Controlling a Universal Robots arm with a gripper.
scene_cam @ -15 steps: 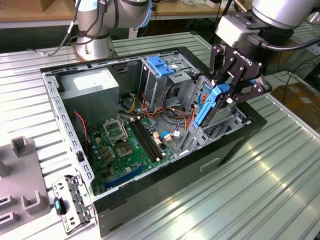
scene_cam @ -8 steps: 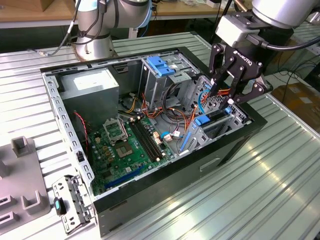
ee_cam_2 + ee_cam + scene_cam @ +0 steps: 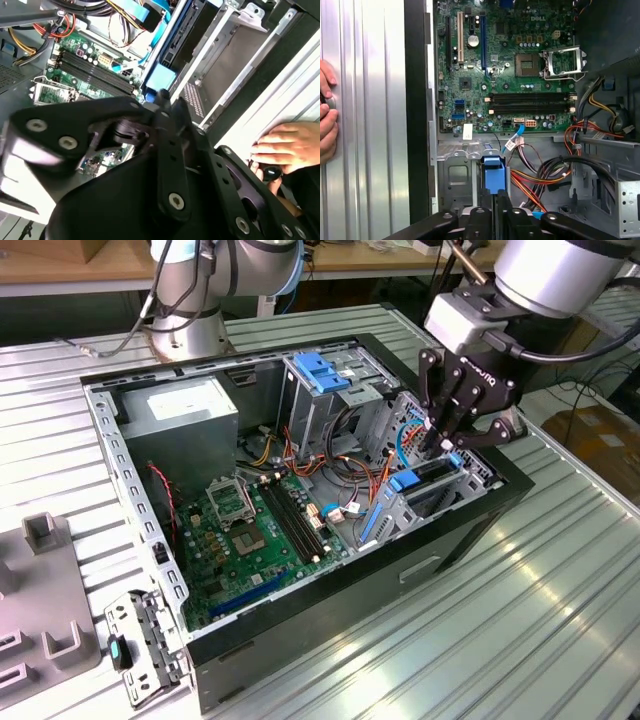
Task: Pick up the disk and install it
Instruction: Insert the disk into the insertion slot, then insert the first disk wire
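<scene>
The disk [image 3: 428, 476] stands on edge in the metal bay at the front of the open computer case [image 3: 300, 620], on the exterior view's right. It is black with blue side rails. Its blue end piece shows in both wrist views [image 3: 160, 76] [image 3: 493, 175]. My gripper [image 3: 441, 436] hangs straight over the disk. The two fingers are nearly shut, and their tips [image 3: 495, 200] sit at the blue end piece with nothing held between them. The fingers [image 3: 165, 107] are still just above the disk.
In the case are a green motherboard [image 3: 250, 530], a grey power supply box [image 3: 185, 410], a metal cage with a blue top [image 3: 325, 370] and loose cables [image 3: 350, 455]. A person's hand [image 3: 287, 145] rests on the ribbed table beside the case. Grey fixtures [image 3: 40, 590] lie at the exterior view's left.
</scene>
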